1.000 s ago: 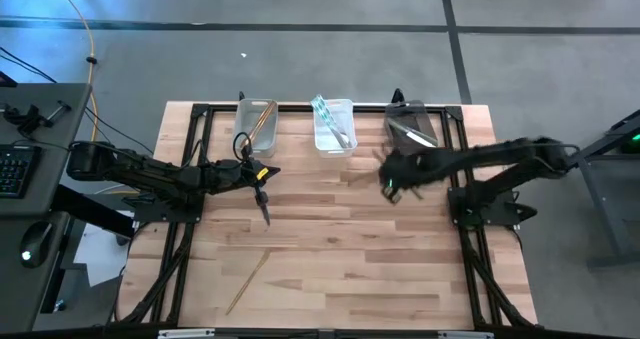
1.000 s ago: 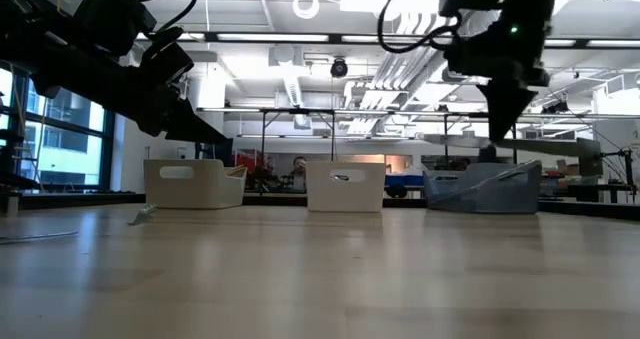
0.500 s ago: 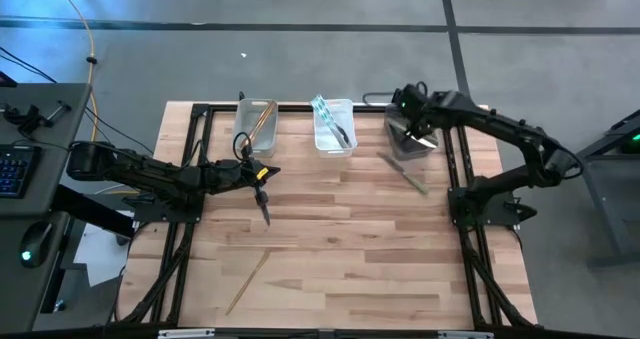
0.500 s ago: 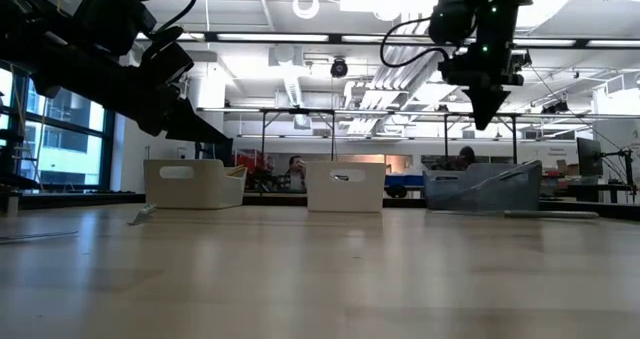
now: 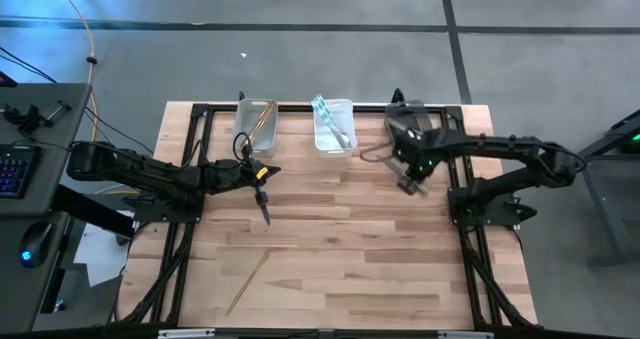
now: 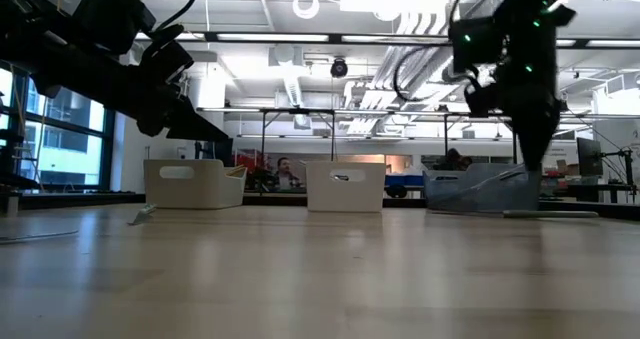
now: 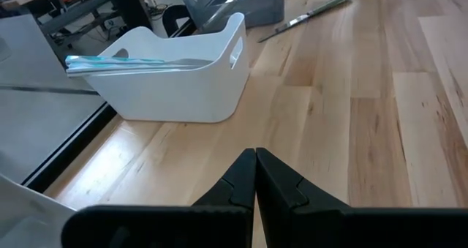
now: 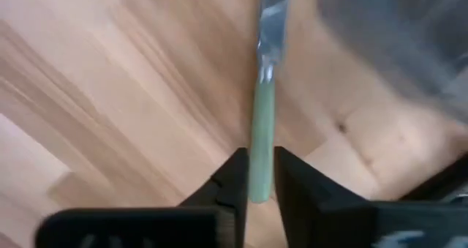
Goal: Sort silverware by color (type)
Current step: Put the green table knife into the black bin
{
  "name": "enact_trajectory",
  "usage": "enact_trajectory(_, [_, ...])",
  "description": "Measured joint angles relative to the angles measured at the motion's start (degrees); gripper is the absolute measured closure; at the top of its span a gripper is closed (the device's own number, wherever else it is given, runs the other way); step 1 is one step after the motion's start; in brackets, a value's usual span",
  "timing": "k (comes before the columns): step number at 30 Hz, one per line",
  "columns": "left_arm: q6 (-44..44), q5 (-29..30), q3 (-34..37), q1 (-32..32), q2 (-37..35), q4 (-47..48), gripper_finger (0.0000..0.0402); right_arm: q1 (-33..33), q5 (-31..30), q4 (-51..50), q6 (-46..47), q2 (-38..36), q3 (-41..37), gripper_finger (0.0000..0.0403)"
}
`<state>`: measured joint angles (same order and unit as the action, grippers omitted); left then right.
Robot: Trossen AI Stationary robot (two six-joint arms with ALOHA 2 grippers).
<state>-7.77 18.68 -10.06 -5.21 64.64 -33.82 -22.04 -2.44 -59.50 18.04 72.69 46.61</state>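
A green-handled knife (image 8: 261, 142) of the silverware lies flat on the table (image 5: 330, 239) in front of the grey bin (image 5: 408, 119); the low view shows it as a pale strip (image 6: 552, 214). My right gripper (image 8: 261, 186) hangs above it, pointing down and slightly open, with a finger on either side of the handle's end, clear of the table (image 6: 537, 164). My left gripper (image 7: 256, 154) is shut and empty, hovering left of centre (image 5: 265, 211). A gold piece (image 5: 247, 281) lies near the front left.
Three bins stand along the far edge. The left one (image 5: 257, 127) holds gold pieces, the white middle one (image 5: 333, 129) holds teal pieces, and the grey one holds silvery pieces. Black frame rails (image 5: 185, 229) run along both sides of the table.
My right gripper swung to the far edge over the grey bin. It then came back toward the near side and down over the knife. A second ago the knife showed off the table under that gripper; since half a second ago it has lain on the table.
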Motion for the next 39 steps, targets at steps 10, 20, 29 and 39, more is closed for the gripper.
enact_trajectory(10, [0.01, -0.44, 0.0, 0.01, -0.01, -0.39, 0.0401, 0.64, -0.38, 7.89, 6.14, -0.43, -11.86, 0.0259])
enact_trajectory(20, [-0.46, -0.48, 0.0, 0.0, -0.02, -0.37, 0.0401, 0.31, -0.28, 8.17, 10.56, -0.26, -13.31, 0.0264])
enact_trajectory(29, [-0.42, -0.52, -0.02, 0.0, 0.0, -0.35, 0.0401, 0.31, 1.93, 11.08, 15.38, -0.35, -17.38, 0.0266])
enact_trajectory(39, [-0.42, -0.53, -0.02, 0.01, 0.0, -0.35, 0.0401, 0.93, 2.03, 12.5, 15.12, -0.33, -17.38, 0.0378])
